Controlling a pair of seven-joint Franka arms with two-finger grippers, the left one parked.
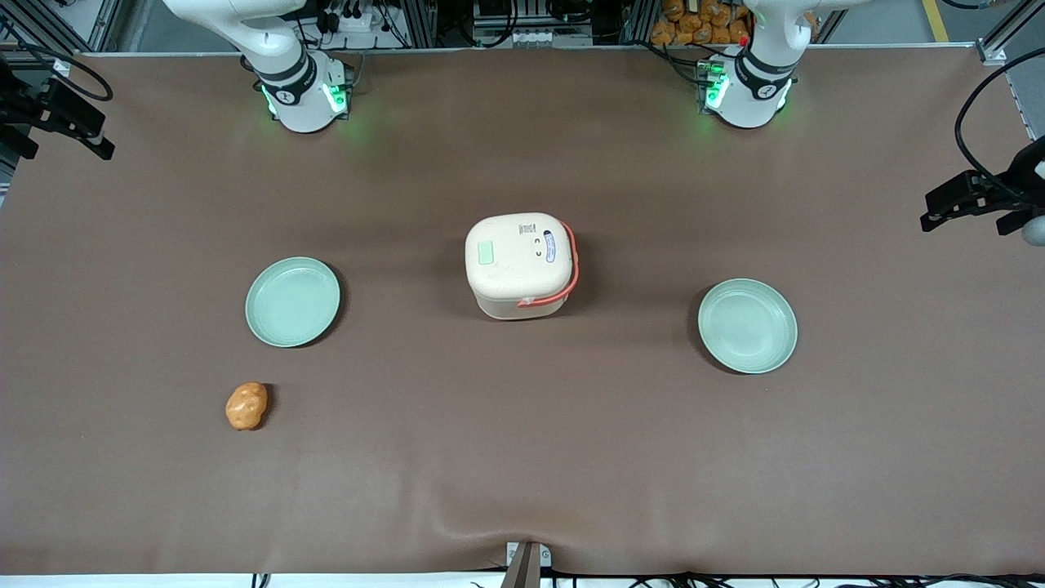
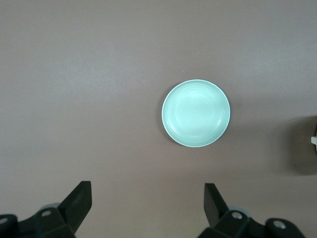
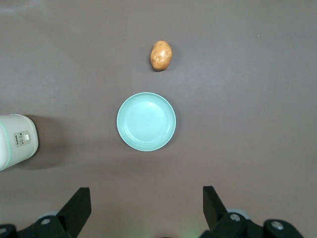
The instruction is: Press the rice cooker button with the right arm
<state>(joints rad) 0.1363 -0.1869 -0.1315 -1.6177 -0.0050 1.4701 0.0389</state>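
The cream rice cooker stands with its lid shut at the middle of the table, its coral-red handle lying on the side toward the parked arm. The pale green button is on the lid, on the side toward the working arm. My right gripper is open and empty. It hangs high over the table above a green plate, well apart from the cooker. The gripper is at the far left edge of the front view; the right arm's base shows there too.
One pale green plate lies toward the working arm's end, with a potato nearer the front camera; the potato also shows in the right wrist view. A second green plate lies toward the parked arm's end.
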